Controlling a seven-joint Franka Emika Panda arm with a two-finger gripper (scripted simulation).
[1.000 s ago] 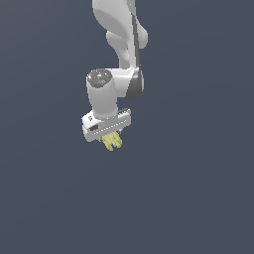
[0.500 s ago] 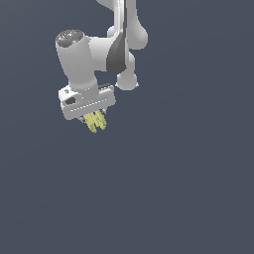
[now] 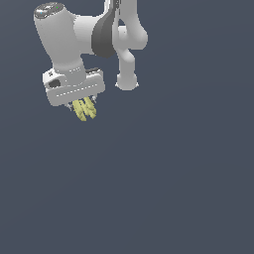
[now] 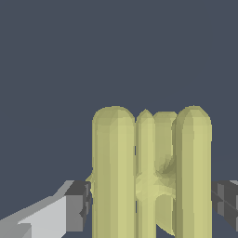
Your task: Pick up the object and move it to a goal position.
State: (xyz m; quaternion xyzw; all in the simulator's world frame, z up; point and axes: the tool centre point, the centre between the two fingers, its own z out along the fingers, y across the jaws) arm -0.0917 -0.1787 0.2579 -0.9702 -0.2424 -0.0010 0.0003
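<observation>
Small pale-yellow ridged object [image 3: 85, 109], shaped like a tiny bunch of bananas, hangs below the white gripper [image 3: 83, 106] in the upper part of the exterior view, toward the exterior view's left. It is held off any surface, with only flat dark blue-grey background [image 3: 173, 173] around and beneath it. The lobes point downward and tilt slightly toward the exterior view's right. The object is narrower than the gripper body above it.

Wrist view: the same object [image 4: 151, 172] fills the centre, with three or four rounded upright ridges side by side and a knotted join low between them. A dark grey finger pad [image 4: 78, 206] presses one flank, a second dark pad [image 4: 226, 204] sits at the opposite flank. Both pads touch or nearly touch the object's sides, so the fingers are closed in on the object, clamping it between them. A light grey finger body [image 4: 42, 217] leads out from the first pad.

Exterior view: the gripper's fingertips show as small grey bits on either side of the object. The white boxy hand mounts under a thick white cylindrical wrist link [image 3: 58, 37] that tilts a little. A dark grey joint band [image 3: 105, 37] connects to the further white arm links [image 3: 128, 47], which run out of the top of the frame.
</observation>
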